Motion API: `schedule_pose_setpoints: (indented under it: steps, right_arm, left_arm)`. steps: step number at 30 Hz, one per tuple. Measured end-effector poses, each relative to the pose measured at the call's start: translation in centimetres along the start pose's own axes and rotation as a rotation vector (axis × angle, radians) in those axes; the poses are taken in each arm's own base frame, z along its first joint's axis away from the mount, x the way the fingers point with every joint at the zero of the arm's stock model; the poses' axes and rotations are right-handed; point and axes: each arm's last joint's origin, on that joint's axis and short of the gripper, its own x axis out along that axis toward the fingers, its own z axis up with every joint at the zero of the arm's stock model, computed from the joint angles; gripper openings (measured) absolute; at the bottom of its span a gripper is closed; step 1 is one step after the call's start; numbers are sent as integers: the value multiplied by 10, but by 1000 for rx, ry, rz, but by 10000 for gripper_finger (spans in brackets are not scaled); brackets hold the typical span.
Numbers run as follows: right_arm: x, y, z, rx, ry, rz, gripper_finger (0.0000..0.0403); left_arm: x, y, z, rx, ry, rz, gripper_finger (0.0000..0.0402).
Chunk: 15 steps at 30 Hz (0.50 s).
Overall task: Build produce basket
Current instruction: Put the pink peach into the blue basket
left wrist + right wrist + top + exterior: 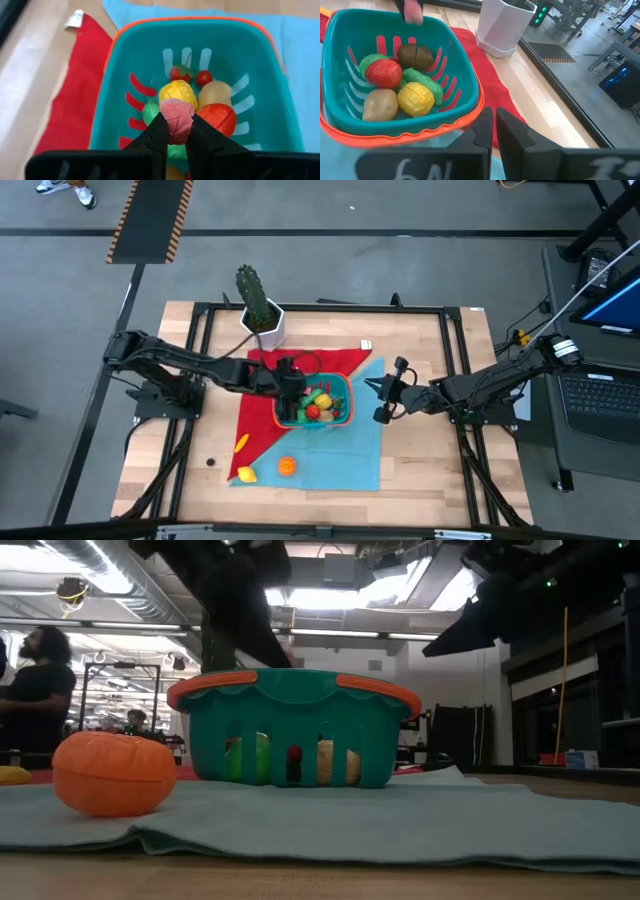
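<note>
A bumpy pink toy piece (177, 120) is pinched by the left gripper (176, 131) above the slotted teal plastic basket (343, 417), set on red and blue cloths mid-table. The right gripper (493, 125), fingers pressed together, is held just beside it.

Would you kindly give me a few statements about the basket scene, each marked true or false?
1. The left gripper holds a pink piece above the basket. True.
2. The right gripper grips an orange fruit. False: it is shut on nothing, beside the basket.
3. An orange fruit lies on the blue cloth, outside the basket. True.
4. The basket is empty. False: several pieces lie inside it.
5. The cactus pot stands on the red cloth. False: it stands on bare wood.
</note>
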Motion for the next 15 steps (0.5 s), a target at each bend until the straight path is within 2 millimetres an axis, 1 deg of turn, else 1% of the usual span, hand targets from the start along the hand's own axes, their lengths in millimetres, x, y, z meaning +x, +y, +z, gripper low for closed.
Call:
schedule_pose_setpoints:
  steps: [6, 8, 12, 15]
  right_arm:
    - [0, 0, -1, -5, 6, 1, 26]
    - [0, 0, -1, -9, 11, 10, 26]
    - [0, 0, -2, -12, 14, 11, 26]
    - [0, 0, -2, -15, 18, 11, 26]
  left_arm:
    - [29, 3, -8, -15, 68, -14, 42]
    - [36, 3, -11, -16, 87, -9, 42]
    - [41, 3, -13, -19, 106, -19, 44]
    - [41, 3, -14, -19, 106, -25, 65]
